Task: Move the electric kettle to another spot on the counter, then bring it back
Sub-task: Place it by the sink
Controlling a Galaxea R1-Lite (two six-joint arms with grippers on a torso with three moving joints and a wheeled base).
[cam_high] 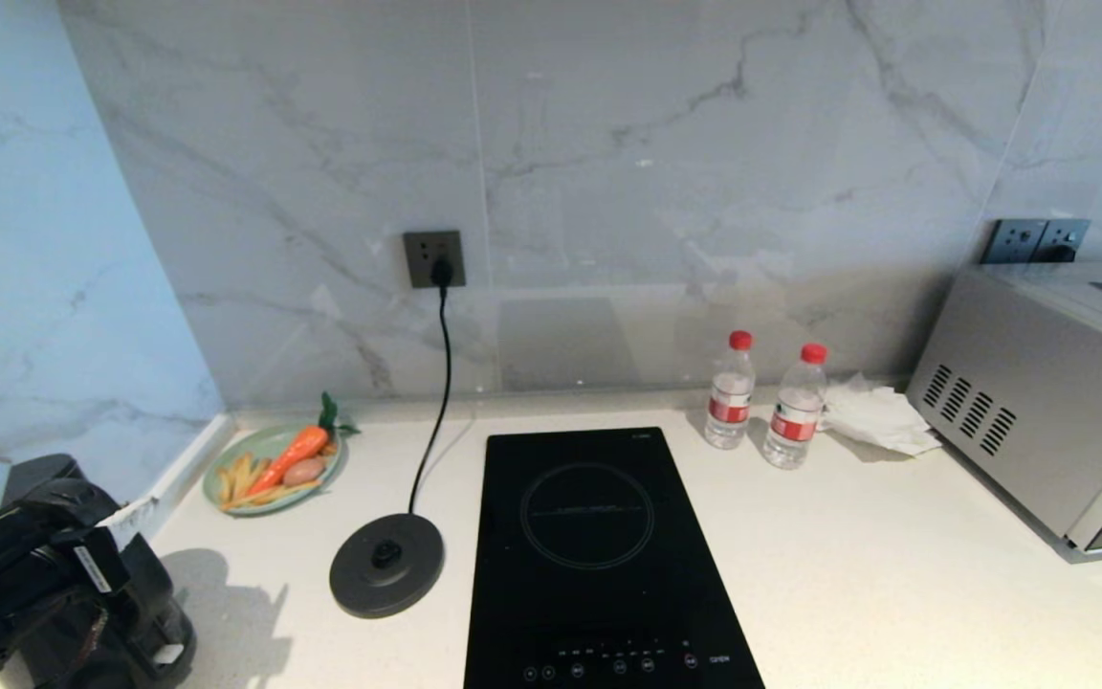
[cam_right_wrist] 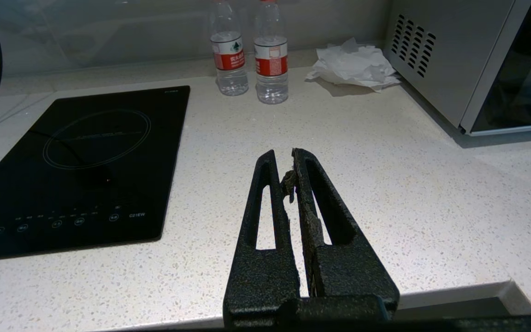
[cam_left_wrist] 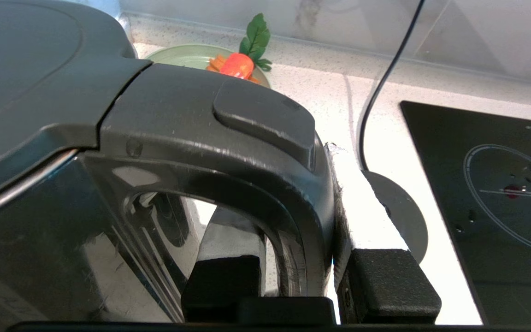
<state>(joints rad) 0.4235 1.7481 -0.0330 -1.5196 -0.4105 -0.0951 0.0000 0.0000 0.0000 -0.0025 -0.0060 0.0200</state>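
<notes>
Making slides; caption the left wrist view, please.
Left gripper clamped on the electric kettle handle, corded base disc empty beyond.
</notes>
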